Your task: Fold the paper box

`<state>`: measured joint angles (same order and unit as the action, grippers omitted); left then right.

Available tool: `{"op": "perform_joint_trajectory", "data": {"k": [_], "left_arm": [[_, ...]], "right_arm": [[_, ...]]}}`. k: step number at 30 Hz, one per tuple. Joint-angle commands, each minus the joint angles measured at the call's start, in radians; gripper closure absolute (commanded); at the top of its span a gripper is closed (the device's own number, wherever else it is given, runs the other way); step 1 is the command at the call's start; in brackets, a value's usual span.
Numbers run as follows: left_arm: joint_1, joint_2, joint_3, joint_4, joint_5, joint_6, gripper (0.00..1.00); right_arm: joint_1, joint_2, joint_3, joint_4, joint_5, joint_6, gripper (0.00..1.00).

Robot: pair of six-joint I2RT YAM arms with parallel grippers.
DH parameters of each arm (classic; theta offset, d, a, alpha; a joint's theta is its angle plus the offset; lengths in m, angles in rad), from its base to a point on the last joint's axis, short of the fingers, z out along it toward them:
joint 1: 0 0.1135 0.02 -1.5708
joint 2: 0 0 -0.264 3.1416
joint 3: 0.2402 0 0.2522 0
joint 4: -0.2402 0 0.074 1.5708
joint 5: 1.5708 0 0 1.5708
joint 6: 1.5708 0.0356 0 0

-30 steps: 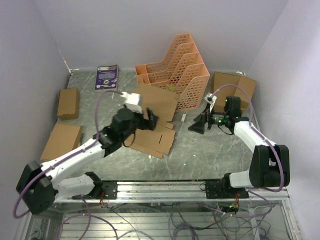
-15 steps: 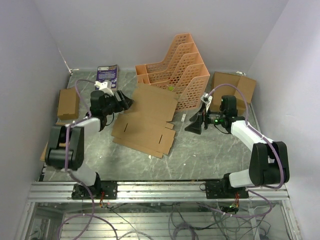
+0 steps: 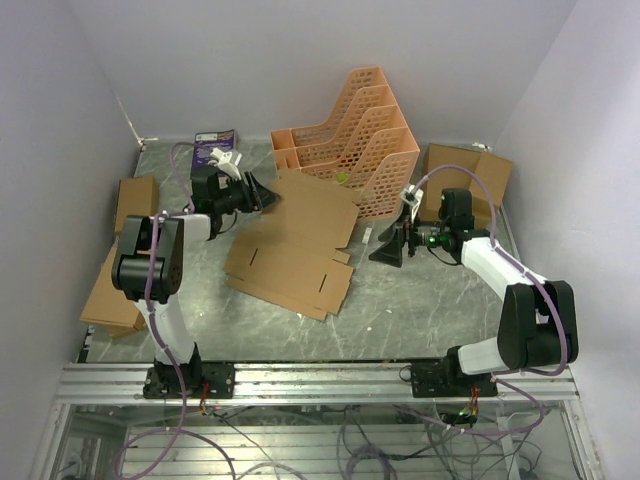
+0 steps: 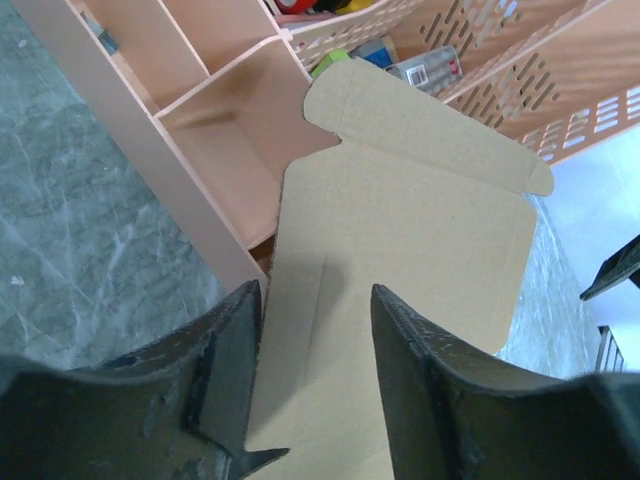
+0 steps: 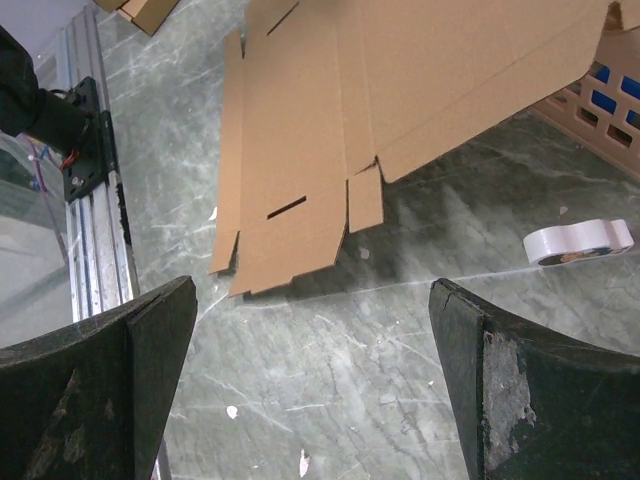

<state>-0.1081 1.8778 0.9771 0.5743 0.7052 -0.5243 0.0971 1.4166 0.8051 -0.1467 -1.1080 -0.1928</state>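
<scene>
**Cardboard flat, first fold pending**

The paper box [image 3: 290,250] lies unfolded mid-way across the surface [image 3: 410,310], its 12 o'clock edge on the orange rack [image 3: 375,150]. Your left end effector [image 3: 266,196] straddles its 10 o'clock corner, jaws parted. The right end effector [image 3: 385,252] gapes empty at 3 o'clock. Seat the edge deep before clenching.

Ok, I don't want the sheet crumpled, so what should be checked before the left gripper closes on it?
1. Edge of paper box inside left gripper: ok.
2. Left jaws closed on it: not ok, they stand apart.
3. Right gripper open and off the sheet: ok.
4. Sheet lying flat: not ok, its far flap rests on the orange file rack.
5. Tape roll clear of the sheet: ok.
</scene>
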Motion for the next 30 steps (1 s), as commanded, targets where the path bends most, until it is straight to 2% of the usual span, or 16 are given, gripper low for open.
{"op": "perform_joint_trajectory", "data": {"k": [1,5,8,15,18,21,23,25,28,30], "left_arm": [[0.008,0.0,-0.003,0.01,0.065,0.026,0.48],[0.017,-0.019,-0.062,0.127,0.093,-0.029,0.78],[0.021,-0.059,-0.115,0.187,0.095,-0.047,0.92],[0.019,-0.202,-0.287,0.358,0.089,-0.117,0.93],[0.019,-0.263,-0.364,0.382,0.046,-0.127,0.93],[0.019,-0.349,-0.404,0.282,-0.014,-0.087,0.92],[0.019,-0.404,-0.452,0.301,-0.029,-0.11,0.91],[0.019,-0.468,-0.495,0.337,-0.04,-0.143,0.9],[0.019,-0.563,-0.552,0.38,-0.08,-0.213,0.81],[0.019,-0.624,-0.584,0.378,-0.114,-0.253,0.67]], "right_arm": [[0.013,0.005,0.031,-0.017,-0.001,-0.017,0.0],[0.016,0.009,0.033,-0.025,-0.001,-0.02,0.0],[0.016,0.007,0.035,-0.028,0.003,-0.022,0.0],[0.015,0.01,0.036,-0.023,0.016,-0.008,0.0],[0.012,0.007,0.016,0.03,0.107,0.054,0.0],[0.011,-0.003,-0.062,0.207,0.283,0.257,0.0],[0.019,-0.011,-0.136,0.388,0.337,0.422,0.0],[0.047,-0.011,-0.197,0.533,0.385,0.487,0.0],[0.104,0.021,-0.24,0.683,0.427,0.592,0.01],[0.132,0.052,-0.237,0.734,0.451,0.664,0.02]]}}
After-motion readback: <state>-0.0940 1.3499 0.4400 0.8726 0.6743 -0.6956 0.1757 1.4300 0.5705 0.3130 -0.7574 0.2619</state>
